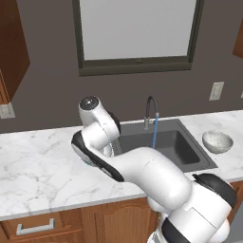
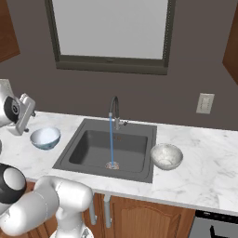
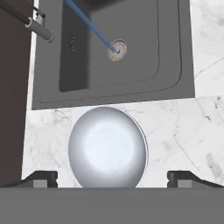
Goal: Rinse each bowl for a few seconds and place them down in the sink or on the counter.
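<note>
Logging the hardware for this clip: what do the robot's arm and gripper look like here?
The arm is a single chain of glossy white, rounded links, with dark grey to black bands and caps at the joints; one round cap near the wrist has a shiny grey face. No loose cables or markings are visible. The gripper shows two small dark, blocky finger tips, squared at the ends.
</note>
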